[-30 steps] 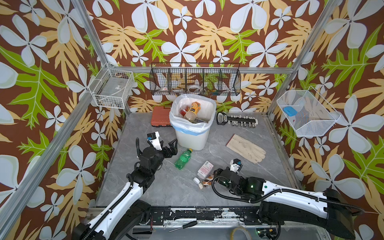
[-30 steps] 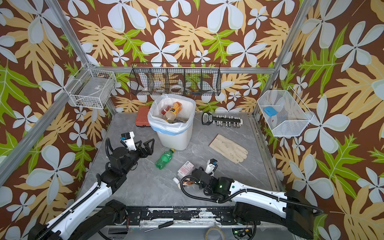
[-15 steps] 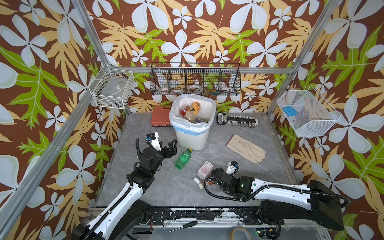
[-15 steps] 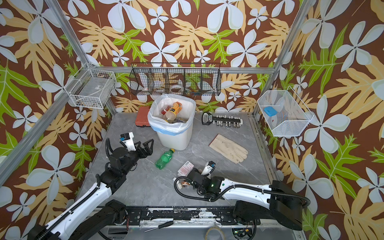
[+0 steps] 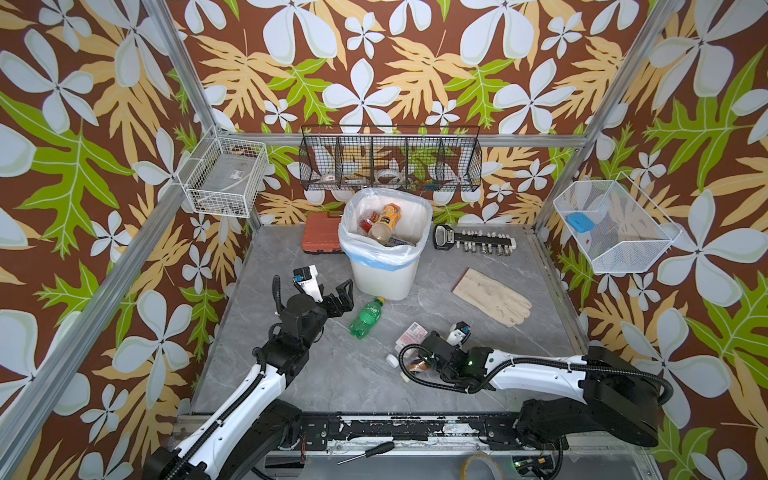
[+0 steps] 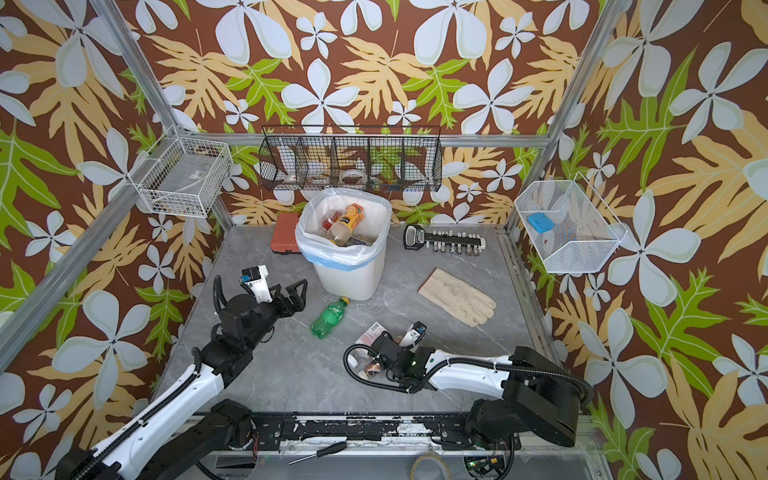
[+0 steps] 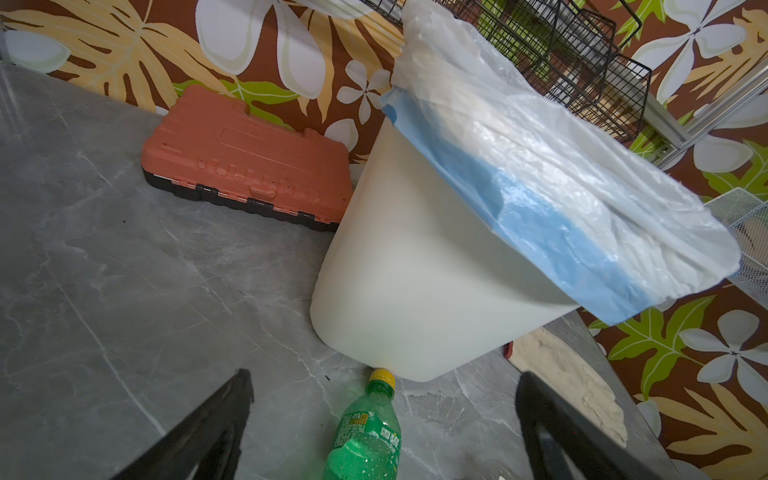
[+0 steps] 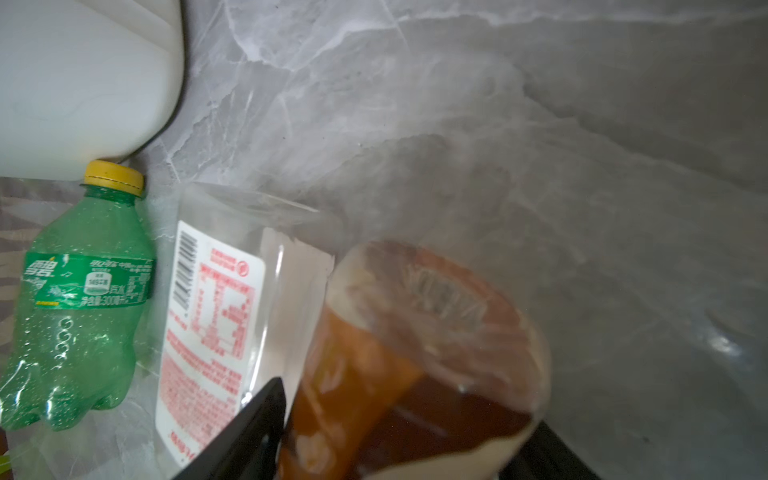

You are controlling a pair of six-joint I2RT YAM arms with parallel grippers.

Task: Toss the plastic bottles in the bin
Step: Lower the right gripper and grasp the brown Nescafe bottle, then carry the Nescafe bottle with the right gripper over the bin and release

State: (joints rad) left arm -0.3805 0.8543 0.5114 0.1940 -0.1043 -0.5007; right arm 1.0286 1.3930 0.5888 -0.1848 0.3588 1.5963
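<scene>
Brown bottle [image 8: 415, 353] is between the closing right fingers [image 8: 249, 432]; left fingers [image 7: 208, 436] are spread wide, green bottle [image 7: 365, 440] dead ahead.

White tapered bin [image 5: 384, 270], lined with white-and-blue bag, upright at far centre, holding orange-labelled bottle [image 5: 388, 216] among others. Green bottle [image 5: 366, 318], yellow-capped, lying on its side just in front, cap at bin's base. To its right, clear pink-labelled packet [image 5: 412, 333] lying flat. Beside that, brown-labelled bottle [image 8: 415, 353] between closing fingers of right hand [image 8: 409, 407].
</scene>
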